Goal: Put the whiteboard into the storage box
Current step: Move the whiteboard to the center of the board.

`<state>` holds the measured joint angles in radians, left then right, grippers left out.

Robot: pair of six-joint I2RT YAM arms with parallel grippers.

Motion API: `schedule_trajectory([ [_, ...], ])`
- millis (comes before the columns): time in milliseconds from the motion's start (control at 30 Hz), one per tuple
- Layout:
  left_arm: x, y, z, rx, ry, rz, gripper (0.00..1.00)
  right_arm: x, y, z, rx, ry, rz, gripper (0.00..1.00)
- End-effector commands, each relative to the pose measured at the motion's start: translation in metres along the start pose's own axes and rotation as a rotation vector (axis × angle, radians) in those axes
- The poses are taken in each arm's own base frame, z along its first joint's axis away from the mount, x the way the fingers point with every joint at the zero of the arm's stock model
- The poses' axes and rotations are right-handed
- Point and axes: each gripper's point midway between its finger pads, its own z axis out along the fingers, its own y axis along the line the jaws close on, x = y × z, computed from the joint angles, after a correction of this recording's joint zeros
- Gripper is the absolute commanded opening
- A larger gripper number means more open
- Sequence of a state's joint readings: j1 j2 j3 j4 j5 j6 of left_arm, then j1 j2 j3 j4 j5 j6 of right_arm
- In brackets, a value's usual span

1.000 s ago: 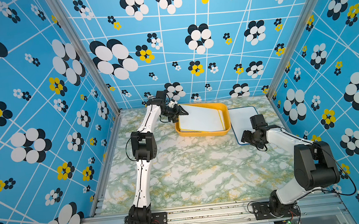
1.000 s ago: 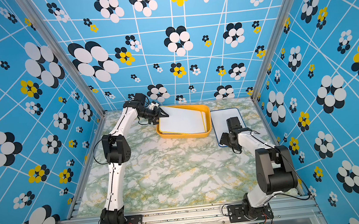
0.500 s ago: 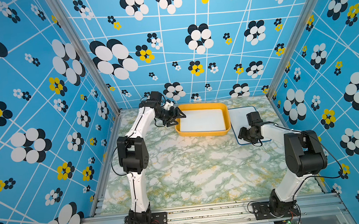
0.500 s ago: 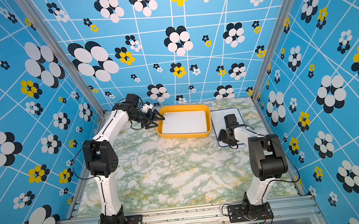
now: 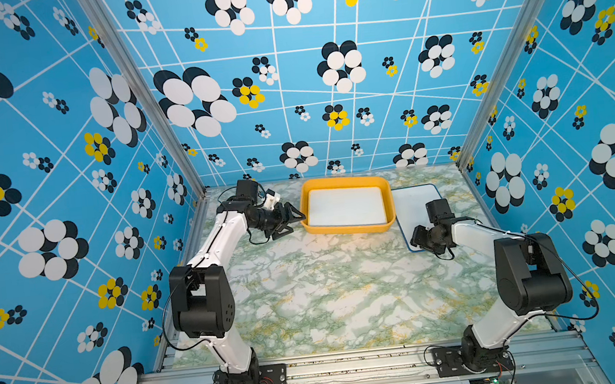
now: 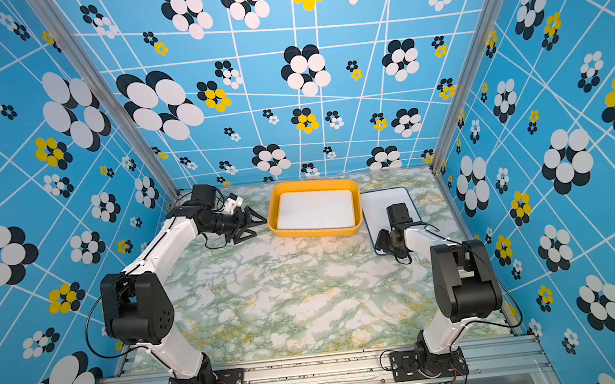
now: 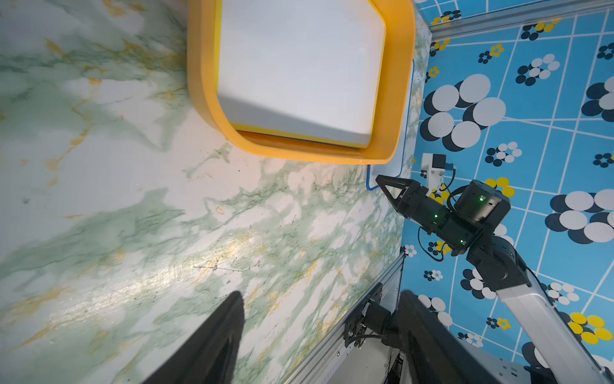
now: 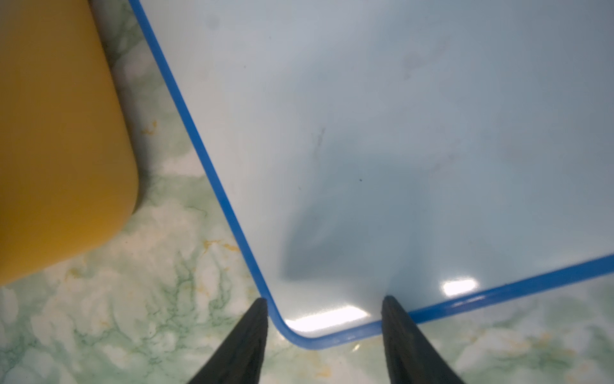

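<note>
- Two boards are in view. The stowed whiteboard [image 5: 345, 207] lies flat inside the orange box [image 5: 349, 229], upper centre in both top views. The blue-edged whiteboard [image 5: 410, 205] rests on the marble table [image 5: 327, 284] just right of the box, with a narrow gap between them.
- Left gripper [image 5: 297, 223]: fingers spread and empty, beside the box's left rim. A second ago it was at a board tilted over the box, so that board is now released.
- Right gripper [image 8: 324, 299]: its jaws have drawn in on the blue-edged whiteboard's near corner and appear to pinch it.
- Implication: one board is stowed, and letting go of the second is probably next.
</note>
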<state>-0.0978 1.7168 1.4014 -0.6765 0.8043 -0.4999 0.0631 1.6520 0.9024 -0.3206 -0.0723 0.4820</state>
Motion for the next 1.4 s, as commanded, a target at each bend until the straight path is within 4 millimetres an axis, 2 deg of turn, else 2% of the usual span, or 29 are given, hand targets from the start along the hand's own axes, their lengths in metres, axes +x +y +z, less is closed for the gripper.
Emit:
schedule_trajectory([
  [0,0.004,-0.01,-0.015,0.049,-0.043,0.022,0.75,0.059,-0.013,0.003,0.015,0.201,0.011,0.58],
  [133,0.013,-0.003,-0.022,0.066,-0.051,-0.004,0.75,0.082,-0.002,-0.001,0.01,0.274,-0.037,0.58],
  [267,0.024,0.002,-0.03,0.076,-0.056,-0.019,0.75,0.117,0.012,-0.005,0.03,0.359,-0.148,0.58],
  [467,0.044,0.001,-0.045,0.1,-0.061,-0.011,0.75,0.169,0.022,-0.007,0.013,0.453,-0.205,0.57],
  [600,0.059,0.0,-0.052,0.106,-0.061,-0.007,0.75,0.194,0.04,-0.01,-0.045,0.464,-0.231,0.57],
  [767,0.078,0.003,-0.057,0.099,-0.066,-0.02,0.75,0.217,0.094,-0.014,-0.176,0.449,-0.286,0.59],
  [867,0.093,0.01,-0.059,0.078,-0.068,-0.038,0.75,0.23,0.141,-0.013,-0.263,0.444,-0.341,0.6],
  [1033,0.125,0.024,-0.068,-0.002,-0.061,-0.058,0.75,0.254,0.235,-0.01,-0.482,0.459,-0.379,0.6],
  [1100,0.136,0.027,-0.073,-0.025,-0.065,-0.057,0.75,0.257,0.259,-0.004,-0.535,0.463,-0.378,0.6],
  [1233,0.157,0.027,-0.079,-0.022,-0.069,-0.068,0.76,0.249,0.286,0.009,-0.534,0.438,-0.413,0.6],
  [1367,0.177,0.04,-0.078,-0.065,-0.06,-0.086,0.76,0.237,0.309,0.005,-0.559,0.396,-0.445,0.61],
])
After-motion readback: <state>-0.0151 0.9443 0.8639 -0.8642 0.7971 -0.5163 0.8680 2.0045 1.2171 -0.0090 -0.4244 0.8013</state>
